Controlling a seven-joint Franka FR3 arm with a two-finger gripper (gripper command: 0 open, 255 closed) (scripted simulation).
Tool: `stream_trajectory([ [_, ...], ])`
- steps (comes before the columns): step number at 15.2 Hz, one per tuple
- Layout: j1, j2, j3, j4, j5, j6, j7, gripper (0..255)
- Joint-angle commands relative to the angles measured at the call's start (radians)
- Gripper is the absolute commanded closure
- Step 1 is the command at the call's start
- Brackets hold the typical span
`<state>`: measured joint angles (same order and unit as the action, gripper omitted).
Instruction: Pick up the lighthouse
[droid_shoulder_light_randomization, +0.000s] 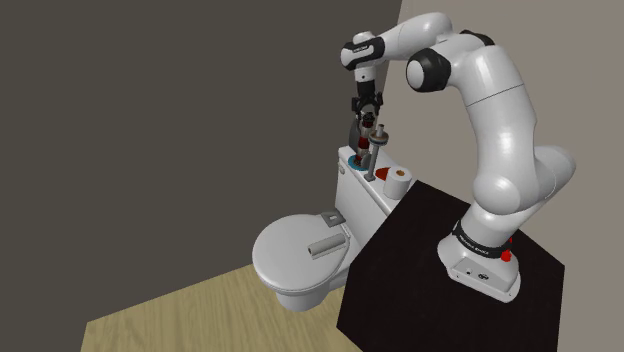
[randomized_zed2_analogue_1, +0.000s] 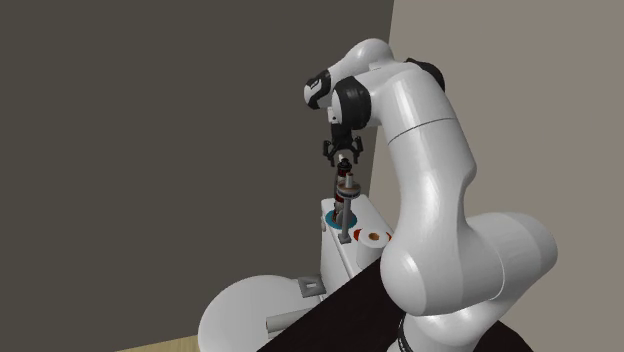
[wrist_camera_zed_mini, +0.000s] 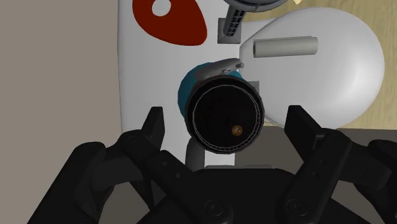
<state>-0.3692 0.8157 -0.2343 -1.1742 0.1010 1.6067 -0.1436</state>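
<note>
The lighthouse (droid_shoulder_light_randomization: 374, 150) is a slim dark red and pale grey banded tower with a dark top. It stands upright on the white toilet tank (droid_shoulder_light_randomization: 358, 197), on a teal disc (wrist_camera_zed_mini: 189, 90). My black gripper (droid_shoulder_light_randomization: 365, 118) hangs straight above it, close to its top. In the second exterior view the gripper (randomized_zed2_analogue_1: 343, 157) sits just over the lighthouse (randomized_zed2_analogue_1: 345, 208). Looking down along the hand, the lighthouse's round dark top (wrist_camera_zed_mini: 226, 116) lies between the fingers (wrist_camera_zed_mini: 155, 126), with a gap on each side. The gripper (wrist_camera_zed_mini: 227, 124) is open and touches nothing.
On the tank lid (wrist_camera_zed_mini: 146, 76) lie a red teardrop-shaped piece (wrist_camera_zed_mini: 170, 19) and a paper roll (droid_shoulder_light_randomization: 399, 183). A grey round object (droid_shoulder_light_randomization: 350, 134) stands beside the lighthouse. A grey cylinder (droid_shoulder_light_randomization: 325, 245) rests on the toilet lid (droid_shoulder_light_randomization: 290, 262). Walls close in behind the tank, and the black stand (droid_shoulder_light_randomization: 430, 250) adjoins it.
</note>
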Motion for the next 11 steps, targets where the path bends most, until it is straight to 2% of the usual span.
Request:
stream_trajectory([
  [1, 0.0, 0.002, 0.0, -0.002, 0.0, 0.004, 0.0, 255],
  [11, 0.0, -0.006, -0.001, 0.0, -0.001, -0.005, 0.0, 255],
])
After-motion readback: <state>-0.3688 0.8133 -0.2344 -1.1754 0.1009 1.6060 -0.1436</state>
